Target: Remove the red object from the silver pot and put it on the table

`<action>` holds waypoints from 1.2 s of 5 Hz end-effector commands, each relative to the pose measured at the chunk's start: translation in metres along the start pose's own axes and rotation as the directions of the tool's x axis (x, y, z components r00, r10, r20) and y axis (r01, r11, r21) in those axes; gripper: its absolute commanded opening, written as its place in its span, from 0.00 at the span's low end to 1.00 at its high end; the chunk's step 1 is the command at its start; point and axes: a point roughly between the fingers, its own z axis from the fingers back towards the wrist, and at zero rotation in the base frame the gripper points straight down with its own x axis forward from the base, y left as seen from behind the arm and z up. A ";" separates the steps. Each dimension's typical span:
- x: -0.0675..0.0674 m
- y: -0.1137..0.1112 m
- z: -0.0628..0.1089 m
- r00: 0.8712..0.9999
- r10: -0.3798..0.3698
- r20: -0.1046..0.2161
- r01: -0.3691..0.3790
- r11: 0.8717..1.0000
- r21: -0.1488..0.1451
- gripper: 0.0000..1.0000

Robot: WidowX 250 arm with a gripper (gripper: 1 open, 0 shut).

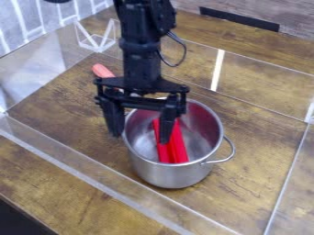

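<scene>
Where black fingers (113, 119) spread—ridged red block (177, 149), shiny round steel pot (186, 174).

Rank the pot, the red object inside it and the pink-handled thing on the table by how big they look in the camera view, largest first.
1. Silver pot
2. Red object, though the gripper partly hides it
3. Pink-handled thing, also partly hidden
</scene>
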 end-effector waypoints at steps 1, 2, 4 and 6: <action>-0.007 -0.012 0.023 0.997 0.009 0.076 -0.006 0.999 -0.047 1.00; -0.014 -0.018 0.034 0.995 0.017 0.102 -0.010 0.997 -0.070 1.00; -0.004 -0.025 0.024 0.955 0.251 0.158 -0.230 0.963 -0.139 1.00; 0.017 -0.022 0.017 0.962 0.194 0.193 -0.169 0.976 -0.138 1.00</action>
